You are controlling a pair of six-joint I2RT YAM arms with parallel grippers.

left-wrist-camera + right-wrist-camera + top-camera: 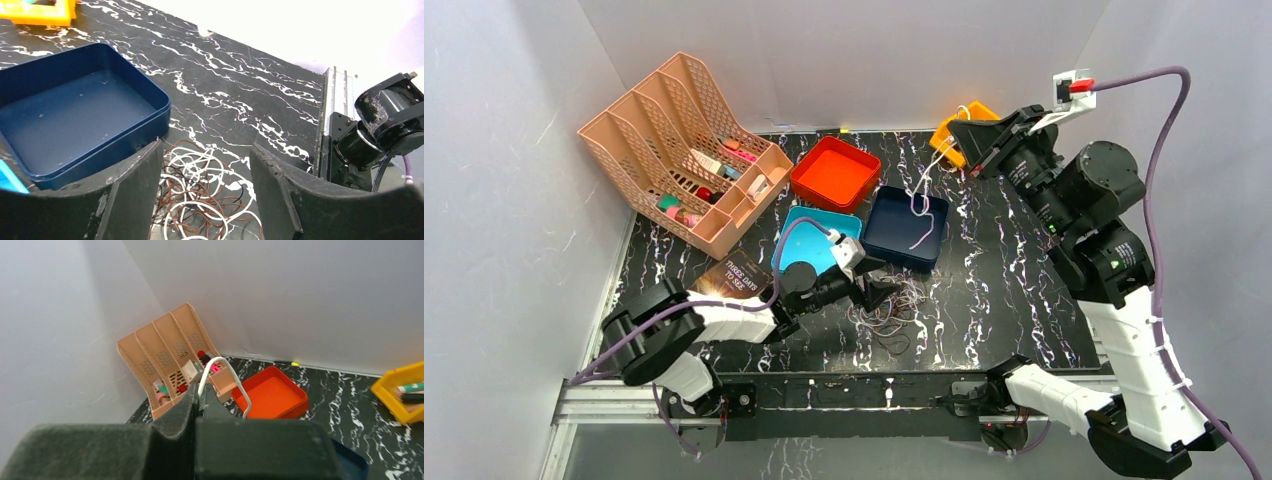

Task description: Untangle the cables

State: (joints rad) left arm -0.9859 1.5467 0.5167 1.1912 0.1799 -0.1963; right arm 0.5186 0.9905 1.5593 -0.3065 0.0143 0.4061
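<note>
A tangle of white, reddish-brown and black cables (886, 318) lies on the black marbled table near the front middle. My left gripper (886, 290) is moving well above it, open; in the left wrist view the loops (205, 195) lie on the table between and below the spread fingers (140, 185), untouched by the pads. My right gripper (969, 140) is raised at the back right, shut on a white cable (222, 362). That cable (921, 195) hangs down from it into the dark blue tray (889, 235).
A red tray (834, 172) and a light blue tray (809, 235) stand beside the dark blue tray (75, 115). A peach file organizer (684, 150) sits at the back left, an orange bin (969, 112) at the back right, and a dark book (736, 272) by the left arm.
</note>
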